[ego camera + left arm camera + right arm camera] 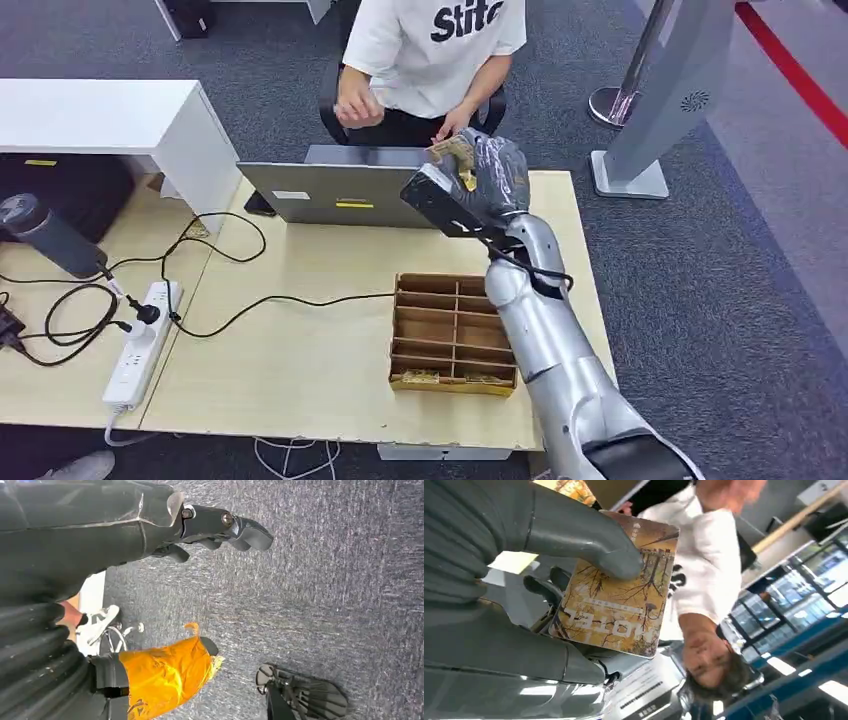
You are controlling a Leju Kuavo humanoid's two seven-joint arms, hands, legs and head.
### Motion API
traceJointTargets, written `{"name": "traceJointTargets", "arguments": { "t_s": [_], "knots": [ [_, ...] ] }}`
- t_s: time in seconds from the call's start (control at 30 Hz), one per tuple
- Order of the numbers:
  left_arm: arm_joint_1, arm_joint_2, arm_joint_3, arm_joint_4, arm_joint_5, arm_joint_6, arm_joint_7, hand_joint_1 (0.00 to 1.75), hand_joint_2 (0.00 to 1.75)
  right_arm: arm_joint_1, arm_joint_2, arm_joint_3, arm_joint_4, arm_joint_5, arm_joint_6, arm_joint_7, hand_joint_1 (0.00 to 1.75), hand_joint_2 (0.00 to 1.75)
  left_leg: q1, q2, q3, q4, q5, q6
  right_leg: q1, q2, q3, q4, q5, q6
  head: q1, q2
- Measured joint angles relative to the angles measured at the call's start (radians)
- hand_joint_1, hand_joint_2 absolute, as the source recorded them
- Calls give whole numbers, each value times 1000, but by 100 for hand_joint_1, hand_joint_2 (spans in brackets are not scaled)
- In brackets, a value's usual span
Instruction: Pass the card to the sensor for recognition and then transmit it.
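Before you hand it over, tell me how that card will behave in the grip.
The card looks flat and unbent where the right hand pinches it, so probably stiff. It looks thin, so likely light. Its printed face seems glossy, so it may slide under the thumb if the person tugs.

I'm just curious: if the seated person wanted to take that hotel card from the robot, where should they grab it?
By the free edge of the hotel card, coming from the person's side: the right hand pinches the opposite end between thumb and fingers, leaving that edge exposed.
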Motion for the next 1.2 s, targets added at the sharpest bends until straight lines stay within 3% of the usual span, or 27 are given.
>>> {"name": "traceJointTargets", "arguments": {
  "t_s": [0.23, 0.4, 0.77, 1.0, 1.2],
  "knots": [
    [6, -3, 56, 0, 25, 23, 8, 0, 175, 171, -32, -3, -300, -116, 79, -48, 175, 175, 0, 0, -1, 0, -1, 1, 0, 0, -2, -1, 0, 0, 0, 0],
    [7, -5, 97, 0, 43, 42, 13, 0, 175, 273, -85, -49, -413, -162, 87, -56, 175, 175, 0, 0, -1, 0, -1, 1, 0, 0, -1, -1, 0, 0, 0, 0],
    [13, -18, 165, 0, 72, 58, 2, 0, 175, 472, -154, -255, -511, -276, 111, -142, 175, 175, 0, 0, -2, 0, -2, 1, 0, 0, -2, -1, -1, 1, -1, 0],
    [13, -23, 192, 0, 80, 66, 2, 0, 175, 539, -182, -329, -540, -324, 193, -157, 175, 175, 0, 0, -2, 0, -2, 1, 0, 0, -2, -1, -1, 1, -1, 0],
    [17, -24, 209, 0, 83, 66, 1, 0, 175, 595, -251, -355, -572, -397, 282, -208, 175, 175, -1, 0, -2, 0, -2, 1, 0, 0, -2, -1, -1, 1, 0, 0]
  ]
}}
